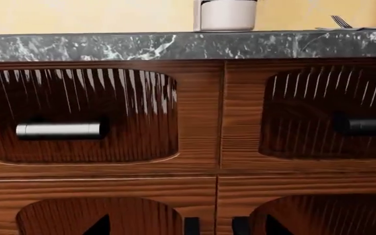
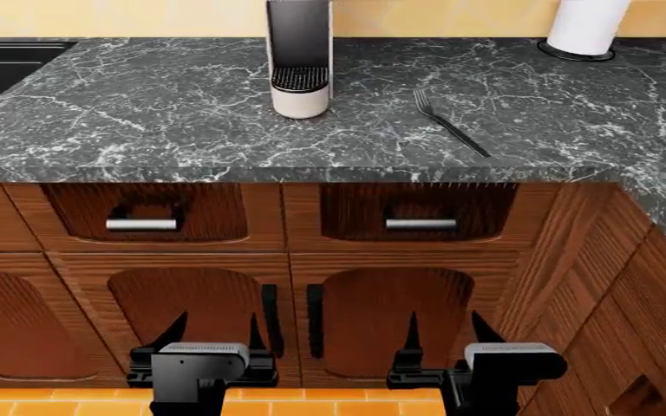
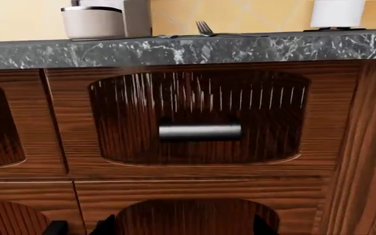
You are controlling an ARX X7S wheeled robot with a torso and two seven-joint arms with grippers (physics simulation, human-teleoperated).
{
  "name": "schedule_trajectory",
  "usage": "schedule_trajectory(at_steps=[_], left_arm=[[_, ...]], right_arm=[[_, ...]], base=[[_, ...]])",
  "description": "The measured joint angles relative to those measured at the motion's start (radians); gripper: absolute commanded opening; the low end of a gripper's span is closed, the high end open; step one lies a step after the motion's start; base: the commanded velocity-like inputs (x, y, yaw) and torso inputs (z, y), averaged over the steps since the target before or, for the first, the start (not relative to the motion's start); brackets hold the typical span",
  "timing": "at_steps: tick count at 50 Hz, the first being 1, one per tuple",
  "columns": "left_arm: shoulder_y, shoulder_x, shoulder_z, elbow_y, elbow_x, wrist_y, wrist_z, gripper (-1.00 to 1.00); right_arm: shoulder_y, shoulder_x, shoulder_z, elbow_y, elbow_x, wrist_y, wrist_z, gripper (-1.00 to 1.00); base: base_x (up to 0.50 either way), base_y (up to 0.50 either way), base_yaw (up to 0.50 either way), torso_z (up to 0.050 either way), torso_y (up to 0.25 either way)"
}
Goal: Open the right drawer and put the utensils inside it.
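Observation:
The right drawer (image 2: 420, 212) is closed under the marble counter; its metal bar handle (image 3: 199, 131) faces the right wrist camera, and its front (image 1: 332, 115) also shows in the left wrist view. Of the utensils, a long dark fork (image 2: 449, 121) lies on the counter above that drawer, with its tines (image 3: 204, 28) pointing toward the back wall. My left gripper (image 2: 214, 334) and right gripper (image 2: 447, 334) hang low in front of the cabinet doors. Both are open and hold nothing. Only the tips of their fingers (image 1: 100, 226) (image 3: 263, 226) show in the wrist views.
A coffee machine (image 2: 299, 56) stands at the counter's middle and a white paper roll (image 2: 585, 24) at the back right. The left drawer (image 2: 148, 212) is closed too. Cabinet doors with vertical black handles (image 2: 271, 321) sit below. A side cabinet (image 2: 634, 295) juts out at the right.

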Motion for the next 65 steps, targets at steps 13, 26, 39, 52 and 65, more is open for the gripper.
schedule_trajectory(at_steps=[13,26,39,52,65], left_arm=[[-0.002,-0.011,0.018,0.002,-0.016,-0.002,-0.014,1.00],[-0.001,-0.027,0.031,0.005,-0.028,0.004,-0.024,1.00],[-0.004,-0.038,0.042,0.004,-0.037,0.009,-0.035,1.00],[-0.006,-0.048,0.051,0.008,-0.048,0.007,-0.045,1.00],[-0.004,-0.054,0.057,0.006,-0.067,0.013,-0.049,1.00]], right_arm=[[0.002,0.017,-0.014,-0.002,0.008,0.002,0.022,1.00],[0.002,0.025,-0.028,-0.005,0.012,0.006,0.047,1.00],[0.004,0.035,-0.043,-0.006,0.017,0.011,0.062,1.00],[0.006,0.044,-0.057,-0.006,0.021,0.014,0.076,1.00],[0.012,0.049,-0.070,0.000,0.023,0.022,0.091,1.00]], base=[[0.00,-0.31,0.00,0.000,0.000],[0.00,0.00,0.00,0.041,0.000],[0.00,0.00,0.00,0.050,0.000],[0.00,0.00,0.00,0.050,0.000],[0.15,0.00,0.00,0.019,0.000]])
